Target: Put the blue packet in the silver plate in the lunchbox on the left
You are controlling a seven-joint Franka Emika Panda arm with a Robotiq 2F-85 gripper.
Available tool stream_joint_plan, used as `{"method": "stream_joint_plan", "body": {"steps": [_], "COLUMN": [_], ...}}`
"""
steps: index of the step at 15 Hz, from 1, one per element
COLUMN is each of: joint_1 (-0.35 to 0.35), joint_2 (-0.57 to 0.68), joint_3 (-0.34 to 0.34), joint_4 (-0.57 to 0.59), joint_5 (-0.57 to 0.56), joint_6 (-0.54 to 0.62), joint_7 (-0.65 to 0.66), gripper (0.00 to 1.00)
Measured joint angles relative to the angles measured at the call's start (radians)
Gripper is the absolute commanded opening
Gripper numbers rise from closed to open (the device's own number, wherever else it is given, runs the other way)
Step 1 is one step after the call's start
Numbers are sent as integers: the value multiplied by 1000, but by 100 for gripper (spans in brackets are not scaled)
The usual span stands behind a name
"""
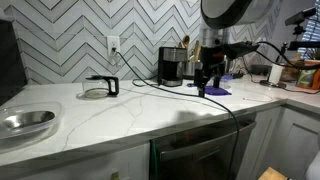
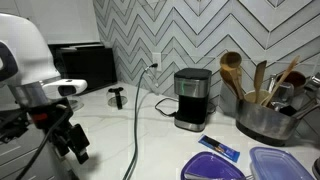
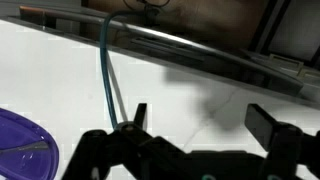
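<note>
Blue packet (image 2: 219, 149), flat near the coffee maker (image 2: 192, 98): likely light, limp, slick; pinch its long edges; your jaws gape empty.

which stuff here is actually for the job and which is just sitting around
For the job:
blue packet
silver plate
blue-purple lunchbox
gripper, jaws open

Just lying about:
coffee maker
pot of wooden utensils
black stand
cable
</note>
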Motion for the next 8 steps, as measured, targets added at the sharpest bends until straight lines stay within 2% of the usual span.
{"method": "stream_joint_plan", "body": {"steps": [8], "joint_1": [0], "joint_2": [11], "joint_3": [0], "joint_4": [-23], "joint_5": [0], "joint_6": [0], "joint_7": [0], "gripper": [100]}}
